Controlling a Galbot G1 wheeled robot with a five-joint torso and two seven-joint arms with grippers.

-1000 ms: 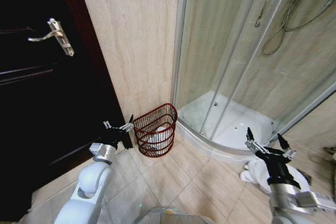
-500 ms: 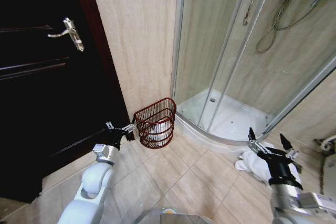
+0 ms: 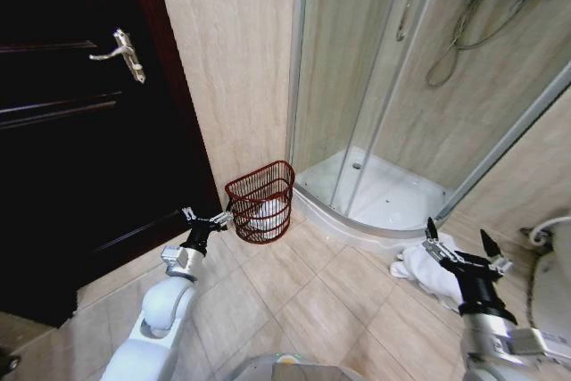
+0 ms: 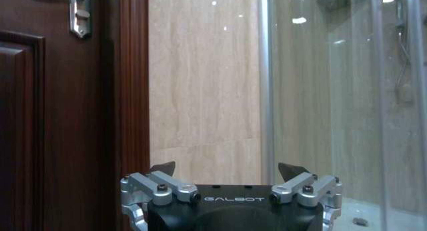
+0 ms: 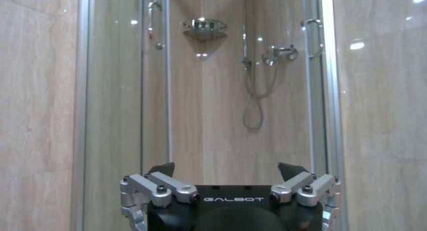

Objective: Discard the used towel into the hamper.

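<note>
A white towel [image 3: 426, 269] is seen crumpled on the tiled floor [image 3: 303, 301], at the foot of the curved shower tray [image 3: 375, 211] and just ahead of the right gripper [image 3: 459, 244], whose fingers are held wide apart with nothing between them. A poor grasp is judged the chief risk: if only a loose fold is pinched, the cloth could slip free or trail on the floor, and a low reach could scrape the fingertips on the tiles. The hamper [image 3: 260, 201] stands against the wall between the dark door [image 3: 80, 131] and the shower tray, well apart from the towel, so a long carry is required and its narrow rim could be missed or knocked. Something white is already seen lying inside it. The left gripper [image 3: 206, 219] is held just beside the hamper, spread and empty.
</note>
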